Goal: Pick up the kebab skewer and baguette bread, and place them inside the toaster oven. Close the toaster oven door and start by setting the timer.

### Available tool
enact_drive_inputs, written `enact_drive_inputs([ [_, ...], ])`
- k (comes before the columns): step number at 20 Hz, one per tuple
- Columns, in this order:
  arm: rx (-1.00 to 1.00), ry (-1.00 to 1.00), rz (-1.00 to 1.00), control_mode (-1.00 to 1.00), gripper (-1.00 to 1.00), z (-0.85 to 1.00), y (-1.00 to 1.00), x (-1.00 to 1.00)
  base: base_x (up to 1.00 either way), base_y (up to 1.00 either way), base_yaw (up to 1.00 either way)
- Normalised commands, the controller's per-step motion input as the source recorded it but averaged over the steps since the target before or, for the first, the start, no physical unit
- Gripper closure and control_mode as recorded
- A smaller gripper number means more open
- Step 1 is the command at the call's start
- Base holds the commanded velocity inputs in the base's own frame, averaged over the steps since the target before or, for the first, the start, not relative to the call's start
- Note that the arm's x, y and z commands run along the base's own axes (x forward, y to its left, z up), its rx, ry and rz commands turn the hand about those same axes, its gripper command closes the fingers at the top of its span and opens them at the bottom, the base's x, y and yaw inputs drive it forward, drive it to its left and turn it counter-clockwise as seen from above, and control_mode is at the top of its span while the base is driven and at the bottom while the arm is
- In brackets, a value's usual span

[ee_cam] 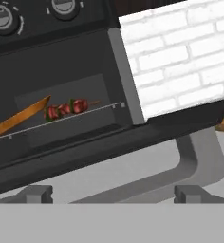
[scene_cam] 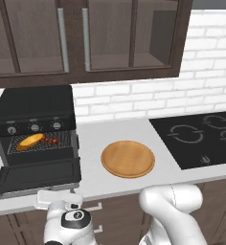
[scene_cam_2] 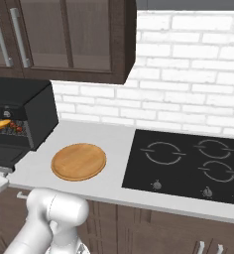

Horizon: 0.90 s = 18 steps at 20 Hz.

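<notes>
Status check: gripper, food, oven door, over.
Gripper open, empty, below door edge. Kebab skewer and baguette bread on rack inside toaster oven. Toaster oven door down. Nothing blocking.

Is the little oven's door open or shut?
Open. The toaster oven door hangs down flat, and the baguette bread and kebab skewer show on the rack inside.

The counter (scene_cam: 91, 139) bears the toaster oven (scene_cam: 36, 119), wooden plate (scene_cam: 128, 158) and cooktop (scene_cam: 201, 136).

Toaster oven (scene_cam: 36, 112) at surface (scene_cam: 93, 136) left, door (scene_cam: 38, 176) dropped open. Baguette (scene_cam: 30, 141) left of skewer (scene_cam: 50, 140) on its rack. Plate (scene_cam: 128, 158) right of oven, cooktop (scene_cam: 201, 136) further right.
</notes>
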Motion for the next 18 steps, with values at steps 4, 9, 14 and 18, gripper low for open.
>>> enact_drive_inputs([
  [4,0.05,-0.08,0.00,-1.00,-1.00,0.73,0.00,0.39,0.00,0.00,0.00],
  [9,0.07,-0.05,0.00,-1.00,-1.00,0.80,-0.08,0.57,0.00,0.00,0.00],
  [14,0.09,-0.02,0.00,-1.00,-1.00,0.85,-0.17,0.73,0.00,0.00,0.00],
  [18,0.11,0.00,0.00,-1.00,-1.00,0.77,-0.23,0.84,0.00,0.00,0.00],
])
